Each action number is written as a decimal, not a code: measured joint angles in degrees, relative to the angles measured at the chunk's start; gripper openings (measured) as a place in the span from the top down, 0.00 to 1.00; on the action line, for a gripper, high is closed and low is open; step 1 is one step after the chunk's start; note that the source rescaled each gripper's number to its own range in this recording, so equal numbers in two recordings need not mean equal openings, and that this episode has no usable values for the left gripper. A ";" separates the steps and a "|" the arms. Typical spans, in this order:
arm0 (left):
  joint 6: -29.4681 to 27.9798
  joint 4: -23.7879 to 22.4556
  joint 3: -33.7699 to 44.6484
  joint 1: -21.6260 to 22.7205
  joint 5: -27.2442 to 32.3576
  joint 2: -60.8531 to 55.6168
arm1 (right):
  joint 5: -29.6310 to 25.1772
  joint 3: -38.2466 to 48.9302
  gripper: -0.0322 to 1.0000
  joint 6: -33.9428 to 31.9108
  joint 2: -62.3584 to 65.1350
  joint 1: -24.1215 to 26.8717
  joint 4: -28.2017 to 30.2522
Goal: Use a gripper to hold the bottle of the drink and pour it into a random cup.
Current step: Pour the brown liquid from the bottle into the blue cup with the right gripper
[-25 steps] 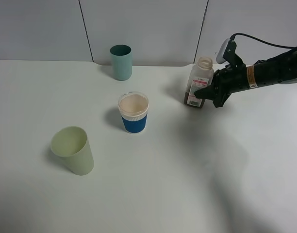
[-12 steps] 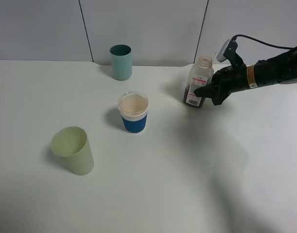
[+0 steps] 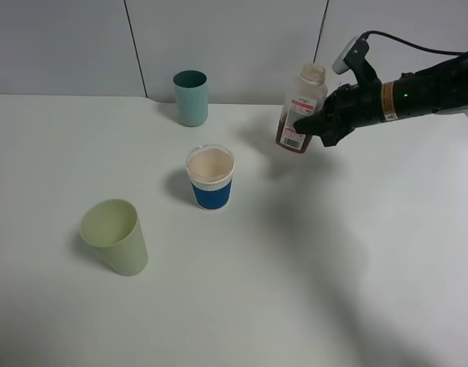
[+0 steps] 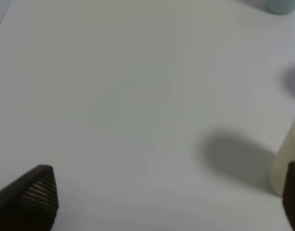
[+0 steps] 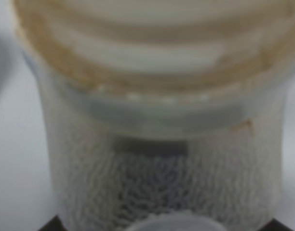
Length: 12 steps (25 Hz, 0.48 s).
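Observation:
The bottle (image 3: 301, 108) is a small clear uncapped one with a white and red label and brown drink, lifted off the table at the back right and leaning a little. My right gripper (image 3: 313, 125) is shut on its lower body, its black arm reaching in from the right. The right wrist view is filled by the blurred bottle (image 5: 157, 120) from very close. The cup (image 3: 211, 177), white with a blue ribbed sleeve, stands left of and in front of the bottle, apart from it. My left gripper (image 4: 169, 202) stands open over bare table, its fingertips (image 4: 39, 192) wide apart.
A tall teal cup (image 3: 191, 97) stands at the back, left of the bottle. A pale green cup (image 3: 115, 237) stands at the front left; its side (image 4: 287, 159) shows beside the left gripper. The white table (image 3: 295, 267) meets a grey panelled wall at the back.
The right gripper has lifted the bottle off the table and carried it up and a little left, toward the blue-sleeved cup. The cups have not moved.

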State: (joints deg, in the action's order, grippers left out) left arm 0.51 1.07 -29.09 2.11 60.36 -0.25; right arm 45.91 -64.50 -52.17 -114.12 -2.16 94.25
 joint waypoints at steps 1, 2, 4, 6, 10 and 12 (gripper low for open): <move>0.00 0.00 0.00 0.00 0.00 0.00 | -1.26 0.00 0.97 -0.64 0.73 -0.81 0.39; 0.00 0.00 0.00 0.00 0.00 0.00 | -2.24 0.00 0.97 -1.12 1.33 -1.70 0.58; 0.00 0.00 0.00 0.00 0.00 0.00 | -4.06 0.00 0.97 -1.91 2.27 -3.12 0.58; 0.00 0.00 0.00 0.00 0.00 0.00 | -4.60 0.00 0.97 -2.09 3.29 -4.50 0.01; 0.00 0.00 0.00 0.00 0.00 0.00 | -8.65 0.00 0.97 -4.96 5.38 -7.42 -0.84; 0.00 0.00 0.00 0.00 0.00 0.00 | -12.55 0.00 0.97 -7.42 6.39 -9.02 -0.89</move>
State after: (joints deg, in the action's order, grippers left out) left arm 0.51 1.07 -29.09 2.11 60.36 -0.25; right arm 33.36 -64.50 -59.59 -107.73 -11.17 93.35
